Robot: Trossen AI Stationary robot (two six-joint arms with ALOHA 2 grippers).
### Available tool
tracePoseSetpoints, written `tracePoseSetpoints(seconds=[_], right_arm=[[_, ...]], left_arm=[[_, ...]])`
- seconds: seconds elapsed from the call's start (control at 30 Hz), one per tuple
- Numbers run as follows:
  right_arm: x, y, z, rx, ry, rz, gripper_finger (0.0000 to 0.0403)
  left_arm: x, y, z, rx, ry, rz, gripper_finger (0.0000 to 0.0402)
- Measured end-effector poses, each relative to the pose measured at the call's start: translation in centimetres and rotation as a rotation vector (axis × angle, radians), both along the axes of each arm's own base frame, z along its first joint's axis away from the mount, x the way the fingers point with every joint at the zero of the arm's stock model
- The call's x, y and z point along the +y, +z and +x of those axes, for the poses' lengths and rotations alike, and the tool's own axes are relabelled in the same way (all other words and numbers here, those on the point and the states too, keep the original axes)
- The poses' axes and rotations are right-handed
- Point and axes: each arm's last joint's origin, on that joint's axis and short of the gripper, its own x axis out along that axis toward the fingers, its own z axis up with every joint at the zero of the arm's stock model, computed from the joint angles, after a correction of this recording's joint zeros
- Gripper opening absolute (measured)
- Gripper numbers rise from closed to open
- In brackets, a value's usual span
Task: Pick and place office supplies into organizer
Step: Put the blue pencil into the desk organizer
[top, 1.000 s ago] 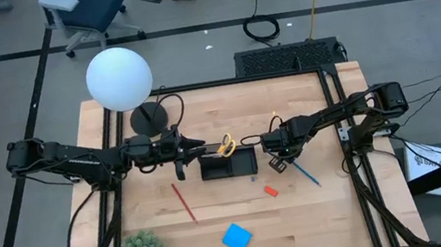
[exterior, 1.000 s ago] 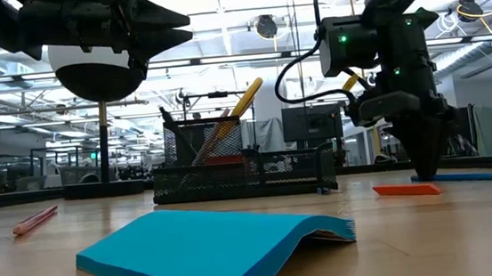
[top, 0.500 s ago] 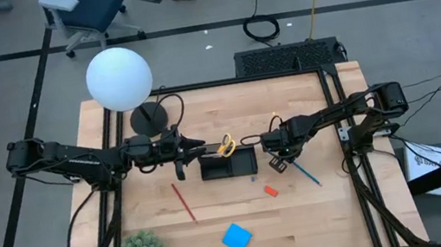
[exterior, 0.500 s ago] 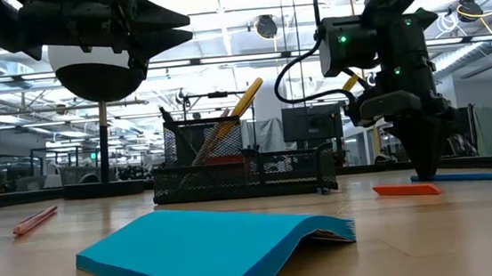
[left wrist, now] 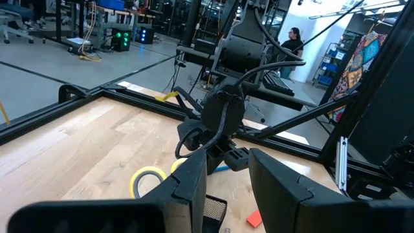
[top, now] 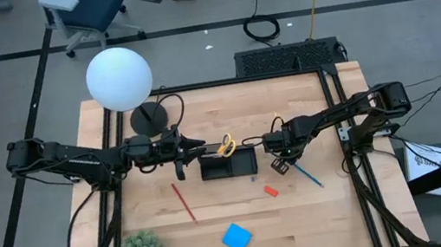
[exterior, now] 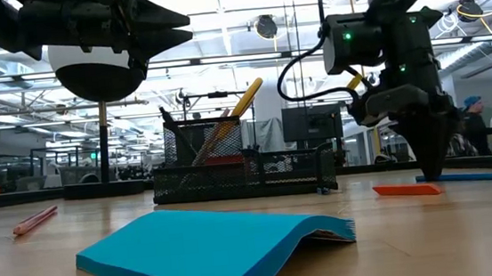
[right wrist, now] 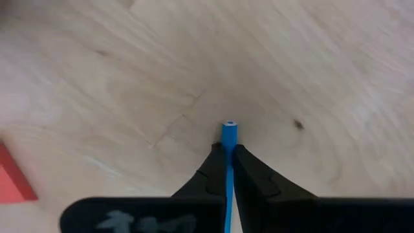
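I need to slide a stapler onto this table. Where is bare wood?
Bare: the far strip between the lamp base and the right rail, and the near right corner beyond the blue note pad. Crowded: around the organizer, between both arms.

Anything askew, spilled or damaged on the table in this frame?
Only the blue note pad: one edge lifts off the table instead of lying flat. Otherwise nothing stands out; the right claw is shut on the blue pencil.

readable text: none | right wrist housing: pale marks, illegible | sheet beside table: print too small
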Motion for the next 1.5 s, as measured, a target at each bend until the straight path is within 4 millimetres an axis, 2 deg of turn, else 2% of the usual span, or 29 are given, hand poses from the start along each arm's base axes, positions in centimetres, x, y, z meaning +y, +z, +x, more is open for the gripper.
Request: tracePoseSetpoints(seconds=[0.7, 0.93, 1.1, 1.27, 1.5], right_arm=[[-0.6, 1.4, 0.7, -0.013, 0.050, 0.017, 0.0001], [-0.6, 2.8, 0.6, -0.010, 0.116, 0.017, 0.0001], [-0.4, 4.3, -0.6, 0.036, 0.196, 0.025, 0.0000], [0.5, 5.6, -2.1, 0.073, 0.257, 0.032, 0.0000], [2.6, 6.4, -3.2, 0.093, 0.195, 0.074, 0.0012]], left_arm=[[0.0, 0.0, 0.0, 0.000, 0.000, 0.000, 0.0113], [0.0, 0.0, 0.0, 0.001, 0.000, 0.000, 0.0113], [0.0, 0.0, 0.0, 0.000, 0.000, 0.000, 0.0113], [0.0, 0.0, 0.0, 0.000, 0.000, 0.000, 0.0113], [0.0, 0.0, 0.0, 0.000, 0.000, 0.000, 0.0113]])
